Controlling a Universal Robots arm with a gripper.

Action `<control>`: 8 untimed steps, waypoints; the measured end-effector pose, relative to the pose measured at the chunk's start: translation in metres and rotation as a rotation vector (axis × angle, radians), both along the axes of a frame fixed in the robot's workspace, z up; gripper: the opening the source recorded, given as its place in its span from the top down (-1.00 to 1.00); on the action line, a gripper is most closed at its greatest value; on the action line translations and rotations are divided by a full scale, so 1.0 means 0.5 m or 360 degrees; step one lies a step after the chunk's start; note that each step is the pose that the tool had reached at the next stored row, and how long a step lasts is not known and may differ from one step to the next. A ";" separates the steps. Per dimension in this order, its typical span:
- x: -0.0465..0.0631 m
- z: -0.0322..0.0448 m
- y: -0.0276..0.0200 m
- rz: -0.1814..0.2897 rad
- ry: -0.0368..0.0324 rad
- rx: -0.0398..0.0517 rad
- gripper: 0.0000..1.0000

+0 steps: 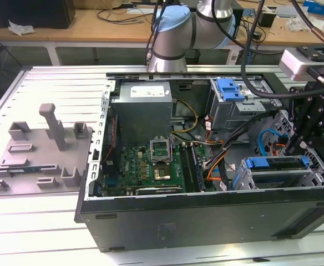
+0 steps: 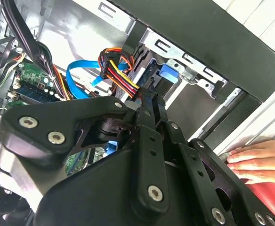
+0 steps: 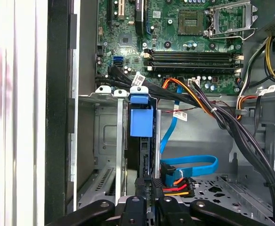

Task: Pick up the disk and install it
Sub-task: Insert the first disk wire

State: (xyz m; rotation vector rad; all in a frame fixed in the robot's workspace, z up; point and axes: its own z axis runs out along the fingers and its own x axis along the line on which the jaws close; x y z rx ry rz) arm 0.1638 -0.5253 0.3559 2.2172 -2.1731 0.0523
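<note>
Hanging over the right side of the exterior view, the pincer (image 1: 293,145) sits above the drive cage (image 1: 278,177) at the lower right of the open computer case (image 1: 206,216), which lies on its side on the slatted metal bench (image 1: 40,233). In the first wrist view the pincer (image 3: 146,186) appears at the bottom centre with its fingers pressed together on the rear edge of the disk (image 3: 141,141), which stands edge-on in a slot of the cage; the disk's blue carrier tab (image 3: 141,121) faces the motherboard (image 3: 184,47) in the upper half of that frame. A red, orange and yellow power lead (image 3: 177,186) and a blue data cable (image 3: 194,165) lie just beside the fingers, toward the lower centre-right. In the second wrist view the pincer's black linkage (image 2: 149,155) occupies the lower half, and the blue carrier tab (image 2: 168,74) shows in the cage at upper centre-right. A person's hand (image 2: 260,160) rests on the bench beside the case at the right of that frame. In the exterior view, a grey power supply (image 1: 142,111) sits at upper left of the case, a second blue bracket (image 1: 231,88) lies on the upper cage, and a grey fixture plate (image 1: 40,149) rests on the bench at left.
</note>
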 end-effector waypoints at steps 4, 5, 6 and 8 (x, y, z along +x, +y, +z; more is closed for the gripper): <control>0.000 0.000 -0.0004 0.0000 0.0000 0.0000 0.67; 0.000 0.000 -0.0004 0.0000 0.0000 0.0000 0.67; 0.000 0.000 -0.0005 0.0000 0.0000 0.0000 0.67; 0.000 0.000 -0.0006 0.0000 0.0000 0.0000 0.67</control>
